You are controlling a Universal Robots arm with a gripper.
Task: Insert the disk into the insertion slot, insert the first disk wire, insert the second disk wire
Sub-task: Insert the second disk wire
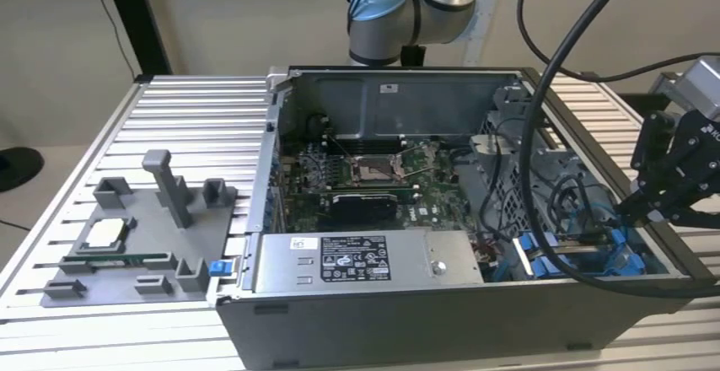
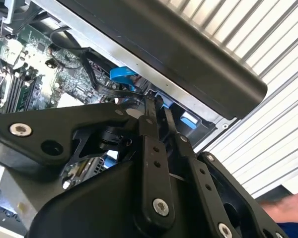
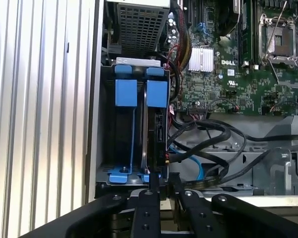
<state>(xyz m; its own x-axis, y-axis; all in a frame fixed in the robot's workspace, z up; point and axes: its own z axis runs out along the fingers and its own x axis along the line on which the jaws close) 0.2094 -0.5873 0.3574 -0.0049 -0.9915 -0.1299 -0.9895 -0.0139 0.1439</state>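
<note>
Two blue-tabbed bays are showing in the drive cage [image 3: 139,134], the disk [image 3: 156,134] sitting edge-on in one, while the tool [image 3: 161,191], fingers nearly closed on nothing visible, is hovering just over its connector end, so keeping it square to the bay matters.

The pincer [image 1: 639,211] hangs over the drive-cage corner of the open computer case [image 1: 450,303], at the exterior view's right, fingers drawn close together. Directly below it, the insertion slot [image 3: 130,134] has two bays between blue rails: the one nearer the case wall is open along its length, the other is taken by the disk [image 3: 156,134] standing on edge. Just beside the disk, black cables [image 3: 208,129] and a blue cable [image 3: 196,166] crowd the way toward the motherboard [image 3: 223,74]. A thick black hose [image 1: 551,177] loops across the cage beside the pincer. Outside the case wall, the ribbed counter [image 3: 39,99] lies bare.
</note>
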